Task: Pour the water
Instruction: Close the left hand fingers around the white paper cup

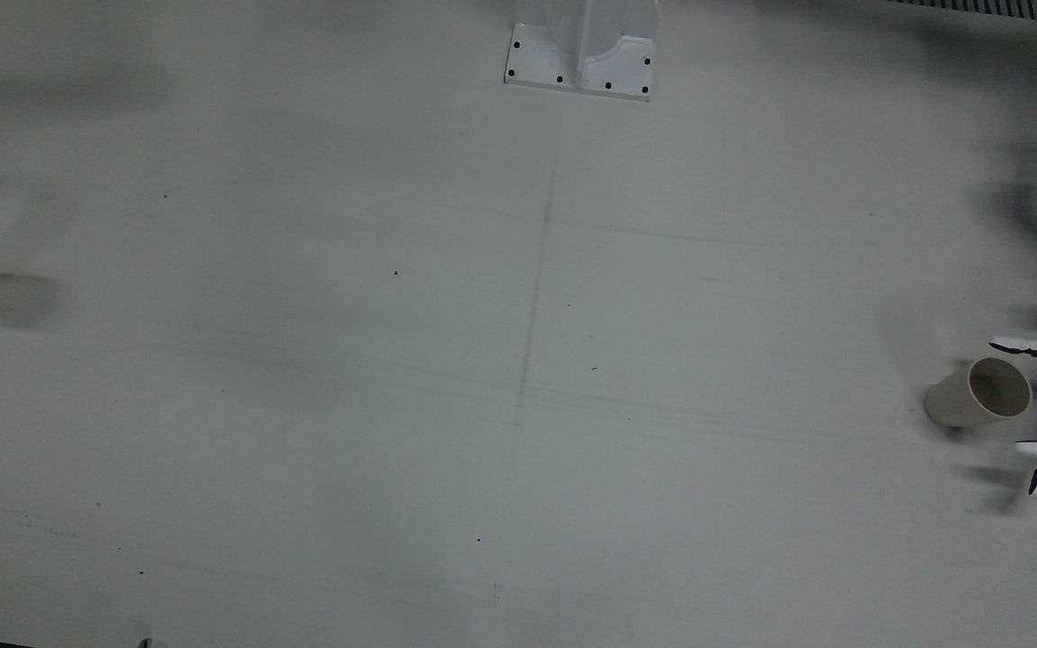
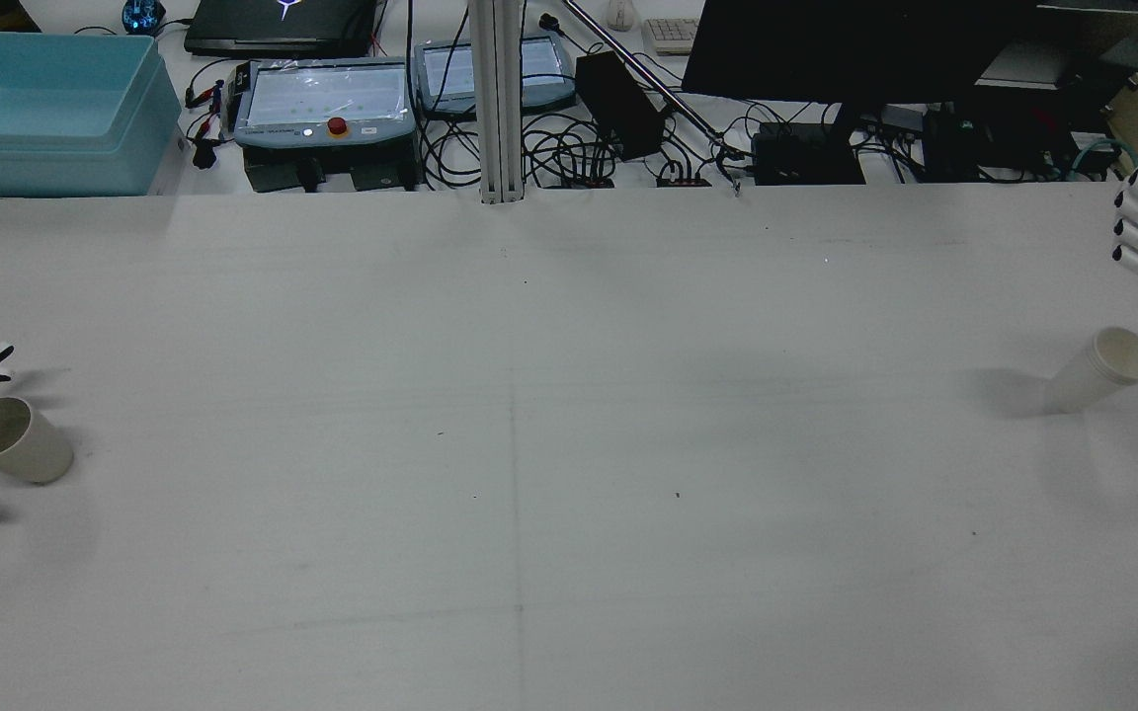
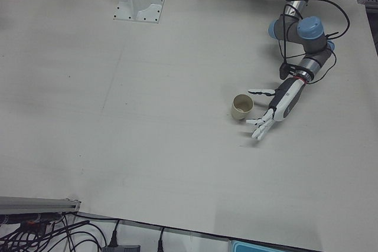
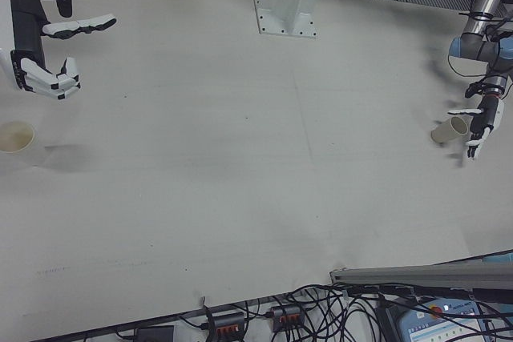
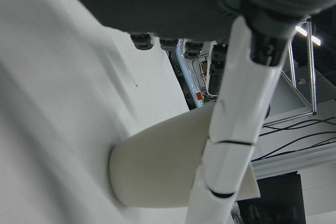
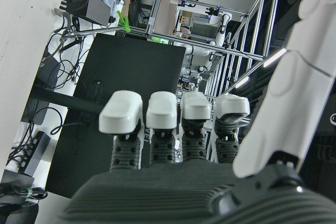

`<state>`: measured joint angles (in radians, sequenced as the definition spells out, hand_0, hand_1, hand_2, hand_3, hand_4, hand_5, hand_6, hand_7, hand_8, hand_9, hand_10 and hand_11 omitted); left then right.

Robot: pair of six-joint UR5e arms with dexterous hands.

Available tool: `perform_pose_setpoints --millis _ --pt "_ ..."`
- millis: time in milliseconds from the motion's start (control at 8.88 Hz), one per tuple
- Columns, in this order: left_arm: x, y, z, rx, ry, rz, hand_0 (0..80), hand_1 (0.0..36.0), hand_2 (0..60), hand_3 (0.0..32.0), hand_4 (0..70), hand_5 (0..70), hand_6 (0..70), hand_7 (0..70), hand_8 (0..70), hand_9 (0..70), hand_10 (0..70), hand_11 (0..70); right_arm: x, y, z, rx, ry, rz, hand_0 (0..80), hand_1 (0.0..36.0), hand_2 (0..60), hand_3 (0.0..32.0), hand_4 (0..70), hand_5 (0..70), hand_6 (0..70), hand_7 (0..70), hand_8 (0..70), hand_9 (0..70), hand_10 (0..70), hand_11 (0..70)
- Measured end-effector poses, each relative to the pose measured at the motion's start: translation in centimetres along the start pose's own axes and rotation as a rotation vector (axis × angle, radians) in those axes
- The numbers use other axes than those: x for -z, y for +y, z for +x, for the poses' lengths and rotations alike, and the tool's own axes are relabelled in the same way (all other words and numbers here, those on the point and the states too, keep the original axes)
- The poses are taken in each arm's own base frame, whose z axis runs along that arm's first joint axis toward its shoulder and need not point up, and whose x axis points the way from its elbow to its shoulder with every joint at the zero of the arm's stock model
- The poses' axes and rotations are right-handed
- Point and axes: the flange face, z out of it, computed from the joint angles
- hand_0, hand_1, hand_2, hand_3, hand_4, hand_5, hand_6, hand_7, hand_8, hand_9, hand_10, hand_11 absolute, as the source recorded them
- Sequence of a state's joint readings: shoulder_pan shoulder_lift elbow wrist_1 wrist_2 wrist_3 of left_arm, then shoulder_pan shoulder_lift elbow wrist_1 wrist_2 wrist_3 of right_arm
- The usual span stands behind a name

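Both hands sit at opposite ends of the wide white table (image 2: 569, 444). Left hand (image 3: 269, 113) is spread apart around a beige paper cup (image 3: 241, 107), with one finger stretched past the far side of the rim and the others reaching along its near side; whether any finger touches the cup cannot be told, and nothing is gripped. That cup stands on the table right between those fingers, empty as far as the inside shows. In the left hand view a white finger (image 5: 236, 129) crosses in front of the cup wall.

Right hand (image 4: 44, 46) hovers above the table with its fingers curled partway and thumb held out, grasping nothing. A second paper cup (image 4: 16, 136) stands on the table below and in front of this hand, well apart from it.

Beyond the table edge, past the right hand, is a dark monitor (image 2: 855, 49); past the left hand, a blue bin (image 2: 45, 109).
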<state>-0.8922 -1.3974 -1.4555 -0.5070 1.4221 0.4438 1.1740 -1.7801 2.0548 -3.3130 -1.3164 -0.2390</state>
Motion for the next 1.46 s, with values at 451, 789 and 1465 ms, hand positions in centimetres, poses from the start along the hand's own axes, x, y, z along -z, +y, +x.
perform_pose_setpoints --millis 451,789,1465 --pt "-2.0 2.1 -0.6 0.008 -0.015 -0.019 80.0 31.4 6.4 0.0 12.6 33.7 4.2 9.1 2.7 2.3 1.6 6.0 0.4 -0.3 -0.6 0.002 -0.01 0.007 55.3 5.6 0.0 0.0 32.5 70.0 60.3 70.0 70.0 70.0 70.0 70.0" --pt "-4.7 3.6 -1.3 0.013 -0.018 -0.028 80.0 31.4 4.9 0.0 17.6 40.8 5.7 10.1 3.6 3.4 2.5 7.2 0.8 -0.8 -1.5 0.005 -0.028 0.017 55.2 5.5 0.0 0.0 32.7 70.0 59.4 70.0 70.0 70.0 70.0 70.0" --pt "-6.0 4.6 -2.8 0.114 0.037 0.014 80.0 36.0 60.0 0.0 70.0 70.0 19.4 21.8 10.4 10.4 10.2 17.8 2.0 -2.5 -2.7 0.006 -0.059 0.021 56.1 6.1 0.0 0.0 37.9 70.0 62.2 70.0 70.0 70.0 70.0 70.0"
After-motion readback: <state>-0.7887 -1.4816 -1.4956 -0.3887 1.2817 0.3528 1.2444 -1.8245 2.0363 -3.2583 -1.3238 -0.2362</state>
